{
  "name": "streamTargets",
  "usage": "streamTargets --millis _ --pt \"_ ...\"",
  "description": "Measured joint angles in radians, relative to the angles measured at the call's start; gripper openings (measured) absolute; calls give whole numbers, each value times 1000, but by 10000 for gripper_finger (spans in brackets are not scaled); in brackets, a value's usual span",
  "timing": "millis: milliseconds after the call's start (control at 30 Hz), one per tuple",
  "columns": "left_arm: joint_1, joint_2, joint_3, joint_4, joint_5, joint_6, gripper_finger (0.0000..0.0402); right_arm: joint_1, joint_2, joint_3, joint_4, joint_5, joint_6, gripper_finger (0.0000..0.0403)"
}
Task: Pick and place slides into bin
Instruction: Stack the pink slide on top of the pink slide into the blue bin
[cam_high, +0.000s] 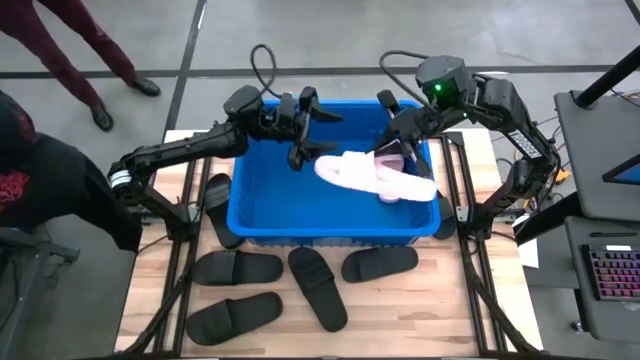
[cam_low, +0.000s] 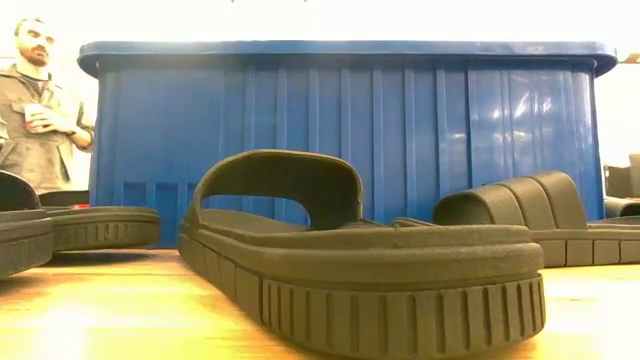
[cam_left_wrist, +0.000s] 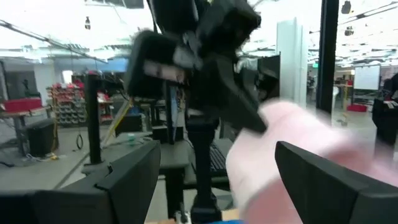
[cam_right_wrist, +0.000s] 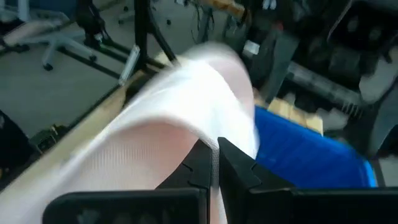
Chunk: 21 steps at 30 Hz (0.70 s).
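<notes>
A pale pink slide (cam_high: 372, 178) is up over the right half of the blue bin (cam_high: 262, 215), with my right gripper (cam_high: 387, 150) shut on it from the bin's far right corner. My left gripper (cam_high: 303, 140) stands open over the bin's far side, just beside the slide's left end (cam_left_wrist: 280, 155); whether it touches the slide, I cannot tell. Several black slides rest sole-down on the table: three (cam_high: 318, 288) along the bin's near wall, one (cam_high: 235, 315) nearer the front edge, and one (cam_high: 220, 205) by the bin's left wall. My right gripper pinches a thin pink edge of the slide (cam_right_wrist: 205, 134) between its two shut fingers; whether it is strap or sole, I cannot tell. The fingers slant down from the far right. The slide lies roughly level across the bin's right half, raised above the bin's floor.
The bin (cam_low: 340, 130) fills the table's middle. Wooden table shows at the front edge (cam_high: 420, 320) among the black slides (cam_low: 360, 260). A person (cam_low: 40, 100) stands beyond the table's far left, and another person's legs (cam_high: 90, 60) show there. A keyboard (cam_high: 610, 270) sits off to the right.
</notes>
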Motion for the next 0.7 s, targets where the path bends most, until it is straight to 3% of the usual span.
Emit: streamTargets --millis 267,700 --pt "51 -24 0 -3 -1 0 302 0 -18 0 6 34 8 8" --pt "74 -134 -12 -17 -22 -4 302 0 -21 0 8 262 54 8"
